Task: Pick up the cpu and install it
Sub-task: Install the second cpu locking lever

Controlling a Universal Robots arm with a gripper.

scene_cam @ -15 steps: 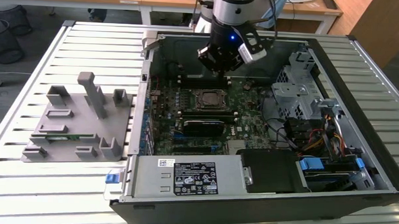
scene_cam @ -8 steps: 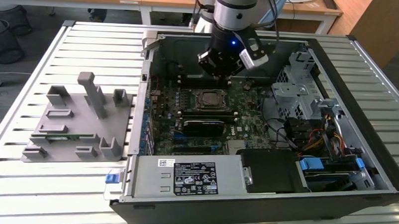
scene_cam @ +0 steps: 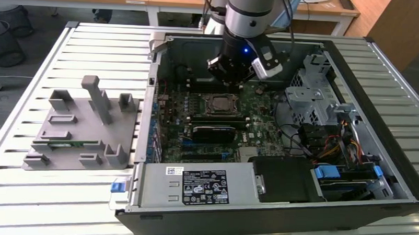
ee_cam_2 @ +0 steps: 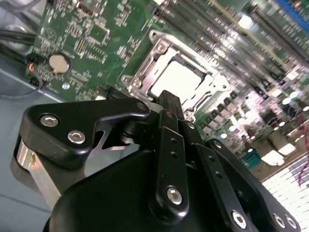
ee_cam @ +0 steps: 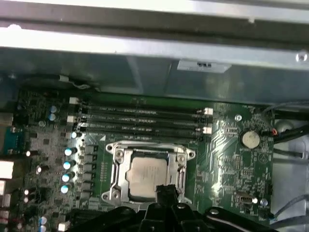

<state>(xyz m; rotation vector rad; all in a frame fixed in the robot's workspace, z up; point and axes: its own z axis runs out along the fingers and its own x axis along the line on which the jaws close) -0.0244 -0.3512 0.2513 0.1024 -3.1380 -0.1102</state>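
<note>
Slatted white tabletop carries an open computer case. Above its motherboard hangs the end effector; its fingers are closed. Just beyond it the cpu sits seated in the socket frame. It looks light, rigid, slick-topped and probably delicate underneath; its edges are the place to grip.

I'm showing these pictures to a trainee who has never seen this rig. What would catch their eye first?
Most striking is the open computer case on the slatted table, with the arm's gripper lowered inside over the green motherboard. In both wrist views the cpu gleams silver, seated in its metal-framed socket just ahead of the gripper. At the exterior view's left, a grey parts holder stands on the table.
</note>
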